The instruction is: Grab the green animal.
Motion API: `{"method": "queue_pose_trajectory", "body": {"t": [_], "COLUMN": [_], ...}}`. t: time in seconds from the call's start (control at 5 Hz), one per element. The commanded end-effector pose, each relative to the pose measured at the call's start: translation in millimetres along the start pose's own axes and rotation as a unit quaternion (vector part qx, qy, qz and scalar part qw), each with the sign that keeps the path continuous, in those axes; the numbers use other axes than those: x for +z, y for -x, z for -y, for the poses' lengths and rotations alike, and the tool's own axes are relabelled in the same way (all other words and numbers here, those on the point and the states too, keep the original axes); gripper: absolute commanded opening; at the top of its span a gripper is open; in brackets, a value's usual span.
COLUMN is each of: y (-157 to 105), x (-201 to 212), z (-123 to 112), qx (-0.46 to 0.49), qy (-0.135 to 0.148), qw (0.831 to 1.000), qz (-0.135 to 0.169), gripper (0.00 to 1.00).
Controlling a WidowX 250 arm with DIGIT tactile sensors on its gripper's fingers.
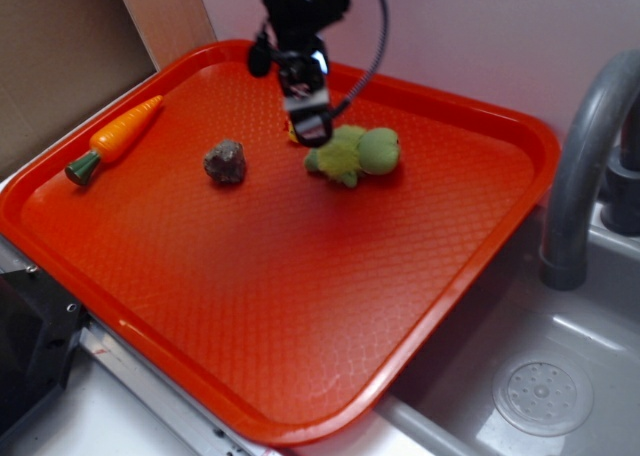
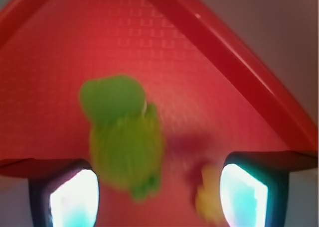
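Observation:
The green animal (image 1: 357, 154) lies on its side on the red tray (image 1: 250, 306), its round green head to the right and its fuzzy yellow-green body to the left. In the wrist view the green animal (image 2: 122, 137) is blurred, its body reaching down between the fingers, closer to the left one. My gripper (image 1: 310, 128) hangs just above and to the left of the toy. It is open (image 2: 158, 197), with nothing held. A small yellow duck (image 2: 208, 199) sits by the right finger; only a sliver of it shows behind the gripper in the exterior view.
A brownish-grey rock-like lump (image 1: 226, 162) lies left of the toy. A toy carrot (image 1: 118, 138) rests near the tray's far left rim. A grey faucet (image 1: 585, 166) and a sink with its drain (image 1: 540, 396) lie to the right of the tray.

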State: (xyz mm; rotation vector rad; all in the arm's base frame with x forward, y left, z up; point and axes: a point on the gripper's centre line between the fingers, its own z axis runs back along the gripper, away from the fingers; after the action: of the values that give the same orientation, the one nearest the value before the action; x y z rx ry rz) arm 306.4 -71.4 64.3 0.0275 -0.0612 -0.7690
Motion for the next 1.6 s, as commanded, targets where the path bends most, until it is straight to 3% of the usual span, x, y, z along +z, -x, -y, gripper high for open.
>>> {"method": "queue_pose_trajectory", "body": {"t": [0.0, 0.6, 0.8, 1.0, 1.2, 1.4], "y": [-17, -12, -10, -4, 11, 42], "x": [-10, -36, -39, -23, 27, 78], "z": [18, 30, 27, 25, 16, 8], "qx": [-0.044, -0.043, -0.025, -0.015, 0.064, 0.188], "qy": [-0.008, -0.001, 0.001, -0.008, -0.032, -0.028], "qw": [0.999, 0.998, 0.999, 0.999, 0.997, 0.981], "qz": [0.006, -0.037, -0.048, -0.040, -0.035, -0.045], "gripper": [1.00, 1.00, 0.00, 0.00, 0.00, 0.00]}}
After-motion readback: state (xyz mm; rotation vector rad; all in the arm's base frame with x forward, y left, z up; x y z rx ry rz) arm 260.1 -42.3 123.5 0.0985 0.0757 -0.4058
